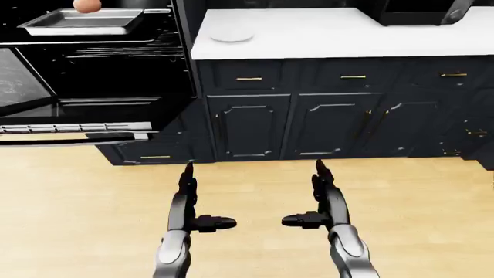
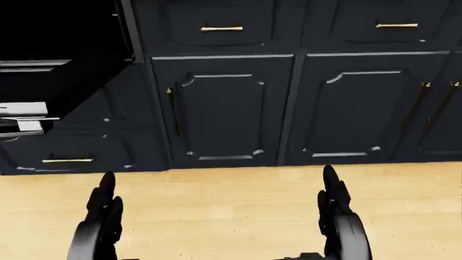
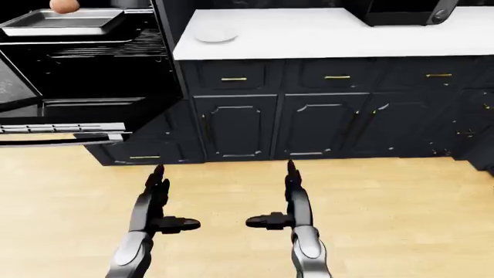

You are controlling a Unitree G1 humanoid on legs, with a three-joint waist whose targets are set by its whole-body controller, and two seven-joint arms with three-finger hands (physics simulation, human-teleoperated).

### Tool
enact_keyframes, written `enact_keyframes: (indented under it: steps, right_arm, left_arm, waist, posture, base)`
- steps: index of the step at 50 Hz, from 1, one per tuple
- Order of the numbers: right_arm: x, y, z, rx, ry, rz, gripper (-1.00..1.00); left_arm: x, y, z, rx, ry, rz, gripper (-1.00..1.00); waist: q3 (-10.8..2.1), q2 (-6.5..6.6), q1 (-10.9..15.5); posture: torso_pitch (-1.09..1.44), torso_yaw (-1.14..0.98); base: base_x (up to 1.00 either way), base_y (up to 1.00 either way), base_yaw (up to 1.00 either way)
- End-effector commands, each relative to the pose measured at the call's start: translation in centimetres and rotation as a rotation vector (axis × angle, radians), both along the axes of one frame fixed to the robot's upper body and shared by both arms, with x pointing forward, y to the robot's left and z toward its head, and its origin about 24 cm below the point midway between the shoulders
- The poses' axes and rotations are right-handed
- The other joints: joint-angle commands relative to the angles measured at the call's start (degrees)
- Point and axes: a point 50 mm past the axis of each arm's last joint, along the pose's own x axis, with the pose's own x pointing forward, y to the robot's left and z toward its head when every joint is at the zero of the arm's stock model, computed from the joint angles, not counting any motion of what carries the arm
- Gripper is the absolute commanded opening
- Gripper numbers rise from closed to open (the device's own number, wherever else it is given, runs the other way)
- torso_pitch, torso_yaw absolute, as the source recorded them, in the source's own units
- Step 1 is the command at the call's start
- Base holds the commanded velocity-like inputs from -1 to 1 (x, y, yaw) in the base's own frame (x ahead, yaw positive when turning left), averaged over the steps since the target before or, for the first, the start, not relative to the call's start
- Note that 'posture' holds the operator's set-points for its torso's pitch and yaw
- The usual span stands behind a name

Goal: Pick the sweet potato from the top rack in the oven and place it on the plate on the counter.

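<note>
Seeing first: we find one sweet potato (image 1: 87,5), orange-brown, at the top left edge of the left-eye view, partly cut off by the frame.
Sweet potato's place: it sits at the far edge of one grey baking tray (image 1: 83,22) on the top rack of the open oven (image 1: 92,69); we cannot tell whether it rests in the tray or just behind it.
Oven: one black cavity with wire racks (image 1: 127,52) below the tray; its door (image 1: 73,130) hangs open and level, at the left of both eye views.
Plate: we count one, white and round (image 1: 231,37), bare, near the left end of the worktop, well apart from the sweet potato.
Worktop: one white slab (image 1: 347,37) running right from the oven; one black appliance (image 1: 417,11) stands at its top right, cut off by the frame.
Cabinets: dark navy fronts (image 1: 324,121) under the worktop, with brass handles; we see three drawers in a row above panelled doors.
Floor: pale wood planks (image 1: 417,220) across the lower half of every view.
Left hand (image 1: 187,200): low over the floor, fingers (image 1: 187,174) straight and spread, thumb pointing inward, holding nothing.
Right hand (image 1: 324,200): the same, fingers (image 1: 320,171) extended and apart, nothing in them.
Hands counted: two, side by side, both well apart from oven and worktop.
</note>
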Motion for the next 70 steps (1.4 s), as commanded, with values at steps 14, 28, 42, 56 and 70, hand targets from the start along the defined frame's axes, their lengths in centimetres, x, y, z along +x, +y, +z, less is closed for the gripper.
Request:
enact_keyframes:
  steps: [14,28,42,56,70]
  right_arm:
    - [7.1,-0.6,19.0,-0.165,-0.402,0.031,1.0]
    - [5.9,-0.6,29.9,-0.224,-0.602,0.088,1.0]
    - [3.4,-0.2,34.5,-0.269,-0.694,0.125,1.0]
    - [5.3,0.0,39.8,-0.314,-0.744,0.156,1.0]
    - [4.7,0.6,40.9,-0.354,-0.761,0.171,1.0]
  left_arm:
    - [4.8,2.3,20.2,0.131,-0.424,0.031,1.0]
    - [4.3,3.0,30.0,0.164,-0.596,0.032,1.0]
    - [0.3,4.3,33.5,0.21,-0.691,0.077,1.0]
    - [2.0,4.5,38.8,0.275,-0.75,0.082,1.0]
    - [0.8,5.6,39.3,0.265,-0.774,0.114,1.0]
  waist:
    - [-5.08,0.09,0.6]
    - [-2.48,-1.21,0.1]
    - [-1.59,4.74,-0.3]
    - [-1.3,-2.82,0.9]
    - [-0.9,4.18,0.1]
  posture:
    - [0.0,0.0]
    - [0.0,0.0]
    - [0.0,0.0]
    - [0.0,0.0]
    - [0.0,0.0]
  base:
    - [0.0,0.0,0.0]
    - [0.33,0.0,0.0]
    - [0.42,0.0,0.0]
    - [0.43,0.0,0.0]
    - [0.42,0.0,0.13]
